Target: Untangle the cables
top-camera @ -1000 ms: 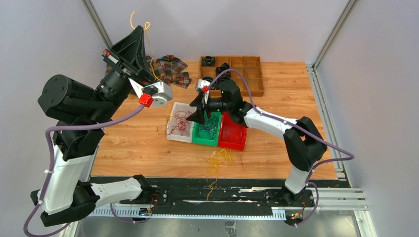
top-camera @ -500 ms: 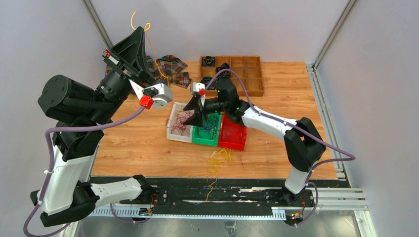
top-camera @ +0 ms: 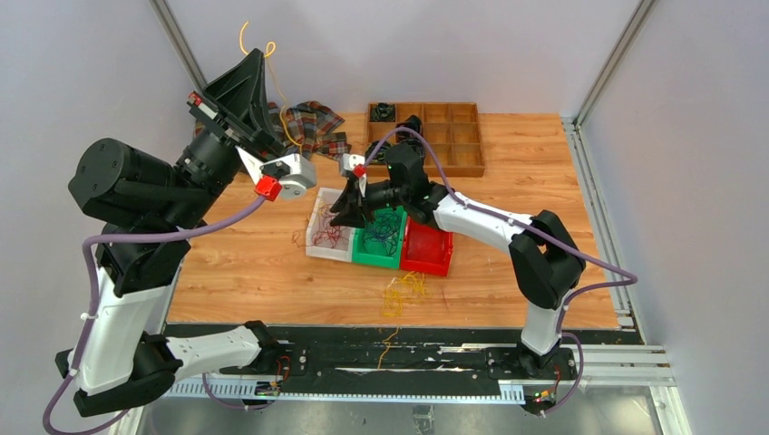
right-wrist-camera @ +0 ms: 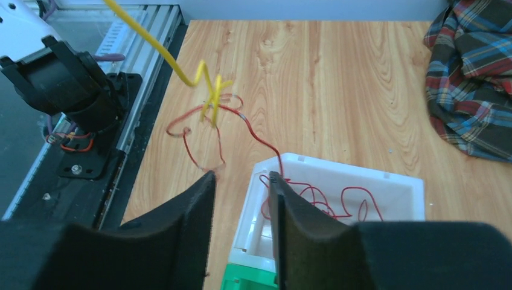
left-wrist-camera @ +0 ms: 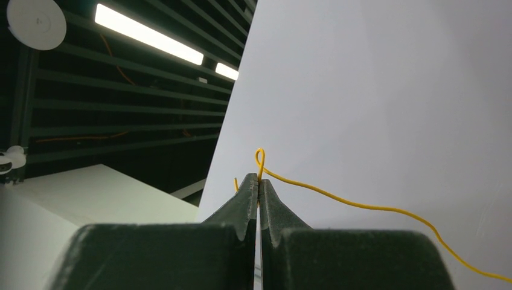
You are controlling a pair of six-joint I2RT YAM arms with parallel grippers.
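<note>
My left gripper point(top-camera: 263, 56) is raised high at the back left and is shut on a yellow cable point(top-camera: 287, 127), which hangs down from it. In the left wrist view the fingers point(left-wrist-camera: 259, 179) pinch a small loop of that yellow cable point(left-wrist-camera: 362, 205). My right gripper point(top-camera: 349, 213) is open and empty, well above a white bin point(top-camera: 325, 253) that holds red cables point(top-camera: 331, 228). In the right wrist view its jaws point(right-wrist-camera: 241, 176) straddle the white bin's corner point(right-wrist-camera: 338, 172). A red cable point(right-wrist-camera: 199, 130) trails out onto the wood. The yellow cable point(right-wrist-camera: 163, 51) crosses above it.
A green bin point(top-camera: 376, 261) with dark blue cables and a red bin point(top-camera: 426, 258) adjoin the white one. Loose yellow cables point(top-camera: 399, 290) lie near the front edge. A plaid cloth point(top-camera: 313, 127) and a wooden compartment tray point(top-camera: 479, 136) sit at the back.
My right gripper has moved slightly left over the white bin. The left arm has stayed still with the yellow cable.
</note>
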